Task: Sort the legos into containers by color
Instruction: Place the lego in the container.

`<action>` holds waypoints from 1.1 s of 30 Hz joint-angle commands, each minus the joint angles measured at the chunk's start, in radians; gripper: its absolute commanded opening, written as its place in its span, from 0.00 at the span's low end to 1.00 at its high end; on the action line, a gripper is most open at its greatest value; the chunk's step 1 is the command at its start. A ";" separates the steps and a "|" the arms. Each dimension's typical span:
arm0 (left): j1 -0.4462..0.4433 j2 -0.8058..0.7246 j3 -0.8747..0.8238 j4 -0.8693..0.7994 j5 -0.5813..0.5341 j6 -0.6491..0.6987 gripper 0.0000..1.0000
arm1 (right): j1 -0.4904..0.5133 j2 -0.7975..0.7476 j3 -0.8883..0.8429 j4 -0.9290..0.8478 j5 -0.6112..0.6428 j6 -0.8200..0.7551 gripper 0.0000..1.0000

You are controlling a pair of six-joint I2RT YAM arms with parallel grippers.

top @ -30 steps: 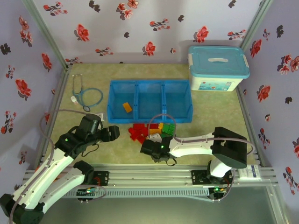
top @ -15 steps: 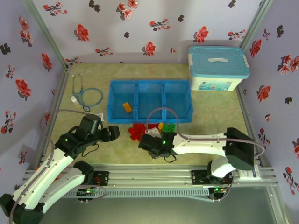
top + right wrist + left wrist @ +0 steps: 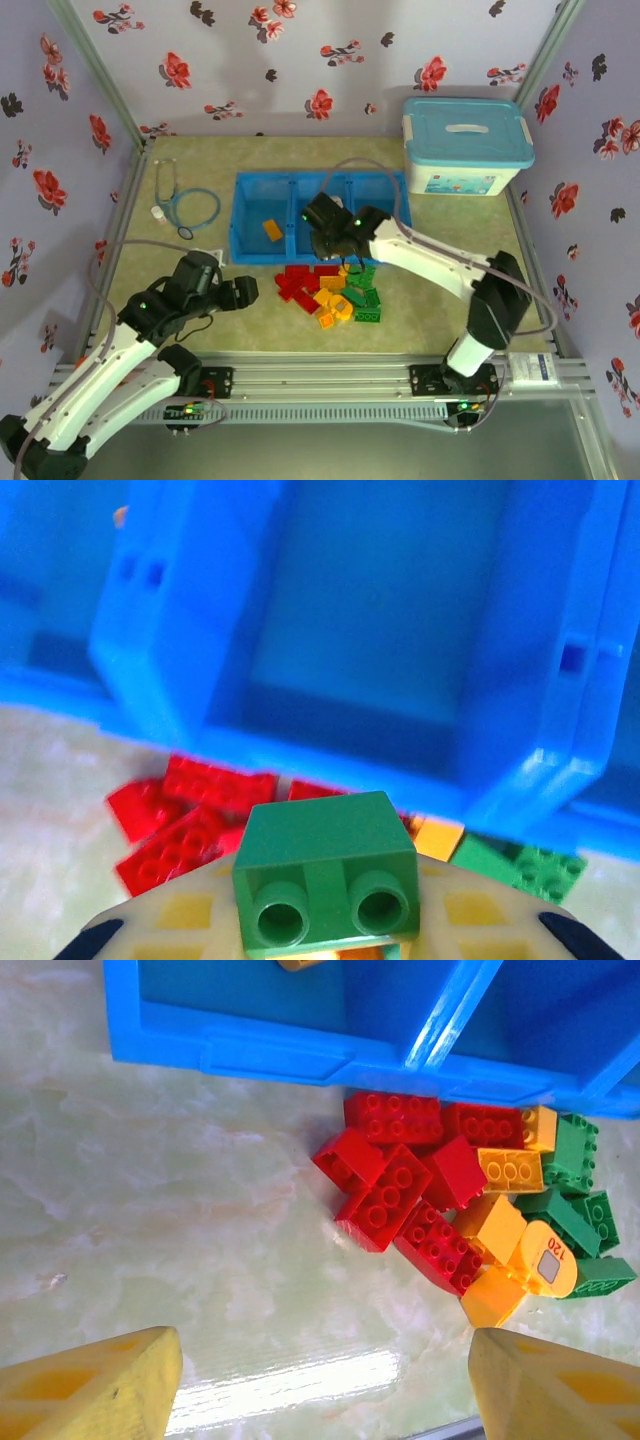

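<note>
Floral-walled cell, green marbled table [image 3: 200,320]; blue tray [image 3: 255,252] mid-table, right arm reaching over its middle compartment and hiding part of it; lego pile [image 3: 440,1200] just in front of the tray; left gripper [image 3: 244,291] spread wide, empty, left of the pile; right gripper [image 3: 338,248] at the tray's near wall, pinching one green brick [image 3: 325,865]; orange brick [image 3: 272,229] in the left compartment, cut off in the left wrist view.

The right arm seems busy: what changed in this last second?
The right gripper closed on a green lego from the pile and carried it toward the middle compartment of the blue tray. The left gripper stayed open beside the pile; the orange lego in the left compartment stayed put.
</note>
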 commanded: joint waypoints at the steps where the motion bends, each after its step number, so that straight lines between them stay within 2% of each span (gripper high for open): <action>1: -0.019 -0.016 -0.027 -0.006 -0.020 -0.044 0.76 | -0.047 0.096 0.083 -0.063 -0.041 -0.062 0.24; 6: -0.054 -0.018 -0.054 0.025 -0.024 -0.075 0.75 | -0.100 0.236 0.202 -0.089 -0.049 -0.068 0.26; 19: -0.102 -0.013 -0.059 0.032 -0.055 -0.100 0.75 | -0.120 0.476 0.424 -0.138 -0.019 -0.026 0.31; 24: -0.117 -0.014 -0.058 0.030 -0.066 -0.105 0.75 | -0.121 0.481 0.442 -0.145 0.005 -0.017 0.44; 28: -0.126 -0.006 -0.060 0.038 -0.070 -0.109 0.75 | -0.119 0.460 0.448 -0.163 0.014 -0.020 0.67; 30: -0.131 0.002 -0.063 0.046 -0.069 -0.110 0.75 | -0.115 0.431 0.443 -0.166 0.027 -0.018 0.69; 33: -0.145 0.030 -0.067 0.067 -0.069 -0.111 0.75 | -0.098 0.367 0.437 -0.176 0.056 -0.014 0.67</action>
